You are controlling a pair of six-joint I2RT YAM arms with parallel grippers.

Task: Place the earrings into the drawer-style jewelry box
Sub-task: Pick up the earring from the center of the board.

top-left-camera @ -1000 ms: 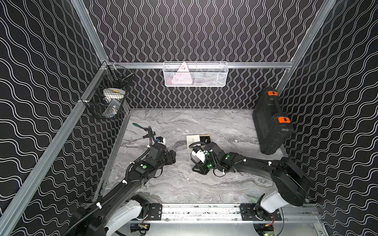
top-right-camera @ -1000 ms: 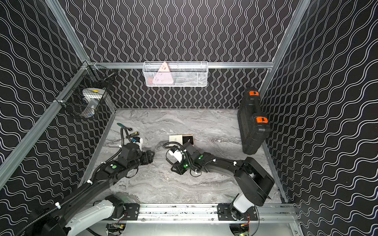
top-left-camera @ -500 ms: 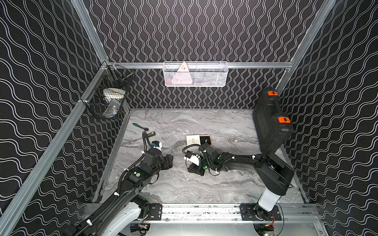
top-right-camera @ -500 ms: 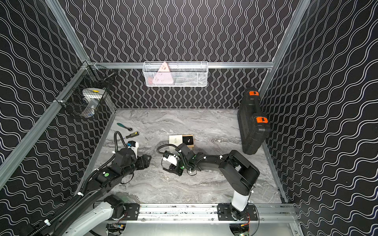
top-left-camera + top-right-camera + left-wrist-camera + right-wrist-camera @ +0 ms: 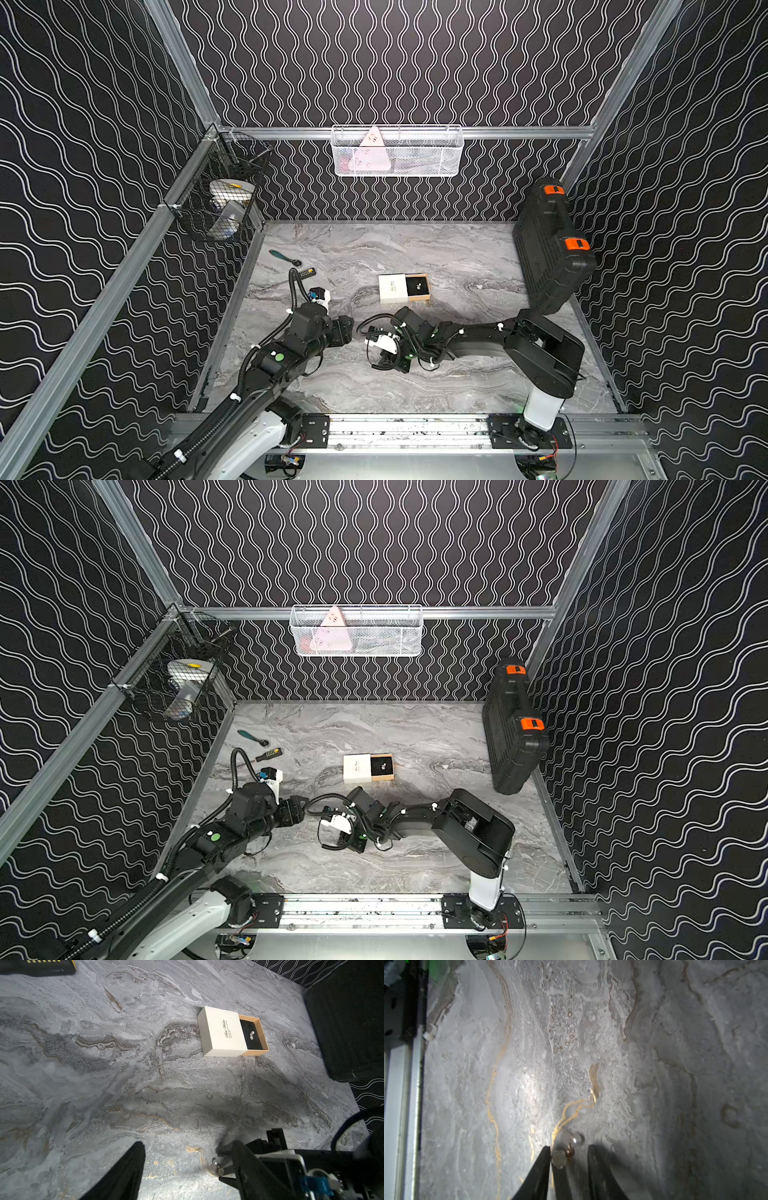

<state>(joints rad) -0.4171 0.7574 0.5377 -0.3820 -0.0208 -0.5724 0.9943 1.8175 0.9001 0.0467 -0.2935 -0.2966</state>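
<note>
We see the marble table (image 5: 457,374) under both arms, with the left gripper (image 5: 297,809) spread and empty near the right gripper (image 5: 569,1150). Well beyond the right gripper lies the drawer-style jewelry box (image 5: 392,288), its tray (image 5: 263,1043) slid out and 1 boxed earring (image 5: 251,1035) inside. The right gripper's jaws stand apart around a loose earring (image 5: 560,1159) on the table, which rests against 1 finger (image 5: 542,1167).

The small, flat, square cream-white cardboard drawer-style jewelry box (image 5: 222,1034) lies flat on the grey marble tabletop (image 5: 124,1068). Its tan, black-lined tray (image 5: 263,1043) is slid partly out. One small silvery pearl-drop earring (image 5: 251,1036) rests on the lining. The second earring (image 5: 564,1155) lies on the bare tabletop, well apart from the box.
</note>
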